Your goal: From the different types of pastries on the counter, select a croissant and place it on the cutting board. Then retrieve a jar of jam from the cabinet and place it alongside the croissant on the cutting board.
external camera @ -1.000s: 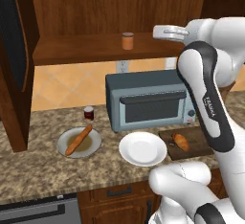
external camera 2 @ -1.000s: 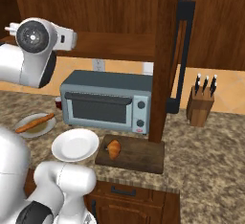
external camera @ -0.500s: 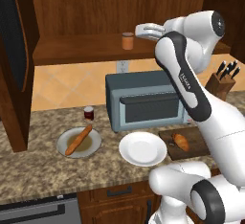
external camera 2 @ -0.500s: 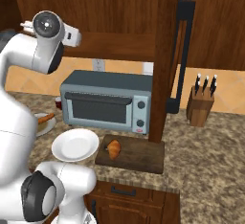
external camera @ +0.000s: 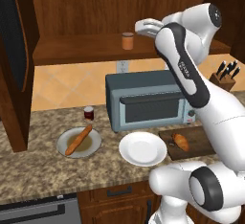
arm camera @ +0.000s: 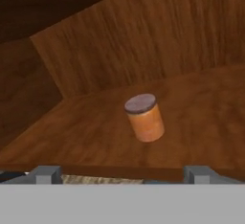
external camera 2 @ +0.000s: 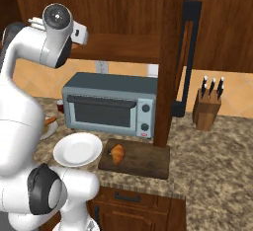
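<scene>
The orange jar of jam [external camera: 127, 41] with its greyish-purple lid stands upright on the cabinet shelf [external camera: 76, 50]. My gripper [external camera: 140, 27] hovers just right of the jar at shelf height, apart from it. In the hand view the jar of jam [arm camera: 145, 117] stands ahead on the shelf [arm camera: 201, 122], and the gripper [arm camera: 122, 175] is open with nothing between its fingertips [arm camera: 45, 174]. The croissant [external camera: 181, 141] lies on the dark cutting board [external camera: 198, 139] on the counter, in front of the toaster oven; both show again from the right, croissant [external camera 2: 117, 153] on board [external camera 2: 143, 160].
A grey toaster oven [external camera: 148, 106] sits under the shelf. An empty white plate [external camera: 142, 149] lies in front of it. The baguette [external camera: 79, 139] rests on another plate, with a dark red jar [external camera: 88, 113] behind. A knife block [external camera 2: 206, 107] stands right. An open cabinet door [external camera 2: 170, 62] hangs over the board.
The arm has swung left along the shelf, bringing the gripper from well right of the jar to close beside it. The jaws stay open; nothing else moved.
</scene>
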